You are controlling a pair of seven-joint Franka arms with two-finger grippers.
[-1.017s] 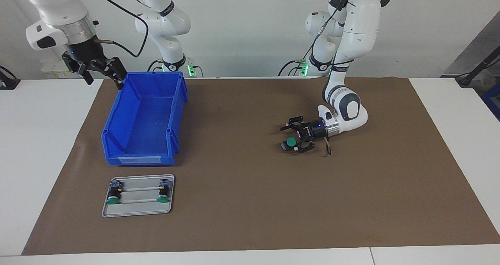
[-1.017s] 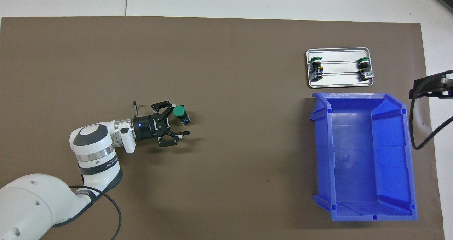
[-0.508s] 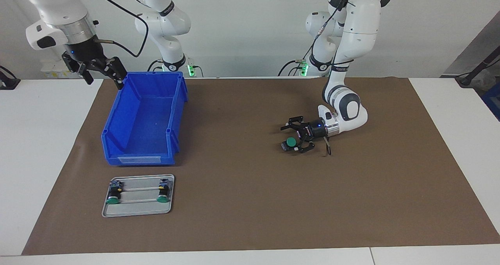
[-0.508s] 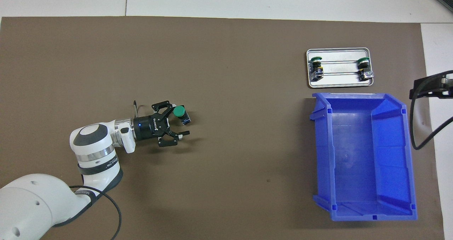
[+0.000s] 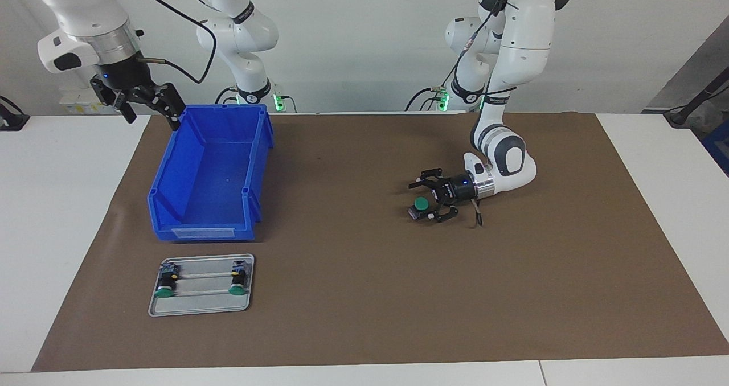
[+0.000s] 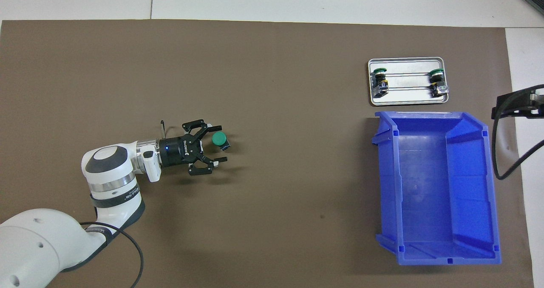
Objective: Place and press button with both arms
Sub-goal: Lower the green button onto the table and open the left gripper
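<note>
Button (image 5: 421, 204): green cap up, black body, standing on the brown mat (image 5: 364, 295).
Place: toward the left arm's end (well apart from the blue bin (image 5: 211, 172)).

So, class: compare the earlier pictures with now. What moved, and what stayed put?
The left gripper, open, has risen slightly, leaving the button standing free on the mat. The right gripper, blue bin and tray are unchanged.
</note>
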